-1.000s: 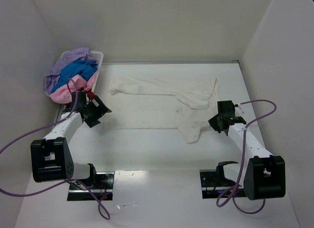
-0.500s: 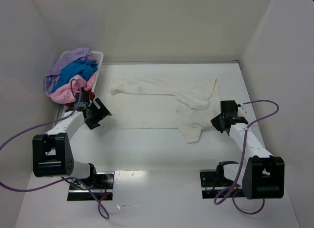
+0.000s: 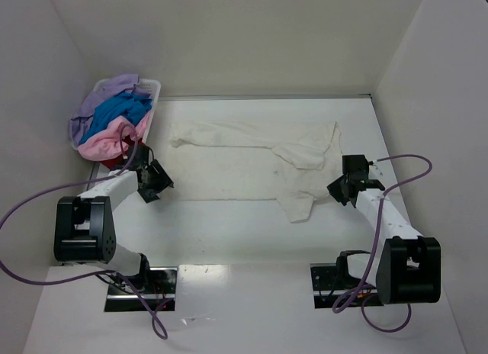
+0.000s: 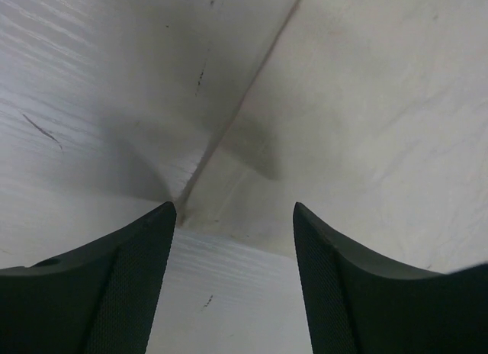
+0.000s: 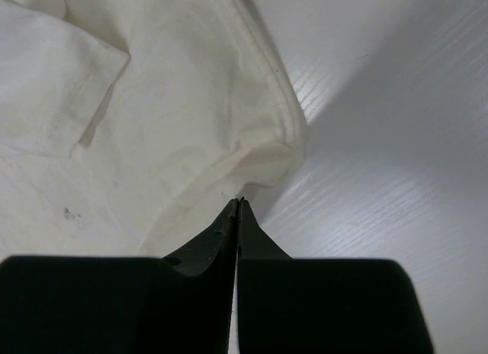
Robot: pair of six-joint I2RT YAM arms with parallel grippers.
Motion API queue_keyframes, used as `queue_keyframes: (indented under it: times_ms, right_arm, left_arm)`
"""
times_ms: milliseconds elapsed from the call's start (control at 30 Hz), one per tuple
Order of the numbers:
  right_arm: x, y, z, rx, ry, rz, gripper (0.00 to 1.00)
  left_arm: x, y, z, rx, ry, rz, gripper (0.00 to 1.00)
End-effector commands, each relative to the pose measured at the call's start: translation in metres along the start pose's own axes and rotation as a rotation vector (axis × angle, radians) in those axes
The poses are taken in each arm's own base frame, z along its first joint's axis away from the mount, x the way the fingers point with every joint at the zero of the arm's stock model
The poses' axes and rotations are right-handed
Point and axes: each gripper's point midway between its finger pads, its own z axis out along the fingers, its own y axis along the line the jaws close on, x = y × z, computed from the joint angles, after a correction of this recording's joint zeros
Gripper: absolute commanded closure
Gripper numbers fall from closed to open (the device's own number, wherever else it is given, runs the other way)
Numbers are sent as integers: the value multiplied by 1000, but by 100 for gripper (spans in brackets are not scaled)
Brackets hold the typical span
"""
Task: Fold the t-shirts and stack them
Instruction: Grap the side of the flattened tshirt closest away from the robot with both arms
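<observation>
The left gripper (image 4: 235,210) stands open and empty, over the table (image 4: 69,102). The right gripper (image 5: 239,203) is closed tight with its tips at the hem of the cream shirt (image 5: 175,102); whether it pinches cloth, the wrist view leaves unclear. Only the top view shows the shirt spread flat mid-table between both arms, and other shirts (image 3: 114,119) heaped in the basket (image 3: 155,85).

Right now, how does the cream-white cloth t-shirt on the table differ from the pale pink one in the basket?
The cream-white cloth t-shirt lies spread out on the table; the pale pink shirt is bunched, piled with others in the white plastic basket. Both are cloth.
</observation>
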Motion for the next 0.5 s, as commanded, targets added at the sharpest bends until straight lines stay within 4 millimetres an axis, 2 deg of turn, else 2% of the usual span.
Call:
queue_keyframes:
  times_ms: [0, 33, 100, 233, 367, 400, 467]
  right_arm:
    - [-23, 22, -5, -55, -63, 9, 99]
    - [-23, 22, -5, -55, -63, 9, 99]
    - [-23, 22, -5, -55, -63, 9, 99]
    - [-23, 22, -5, -54, -63, 0, 97]
    - [-23, 22, -5, -54, -63, 0, 97]
    - [-23, 22, -5, -54, -63, 0, 97]
    - [-25, 23, -5, -62, -68, 2, 97]
  left_arm:
    - [10, 8, 6, -55, 13, 7, 30]
    - [17, 10, 9, -63, 30, 7, 34]
    - [17, 12, 11, -77, 31, 8, 42]
    - [18, 11, 11, -81, 27, 7, 42]
    - [19, 14, 11, -95, 28, 7, 31]
    - [19, 14, 11, -95, 27, -2, 31]
    - [18, 15, 11, -102, 21, -1, 40]
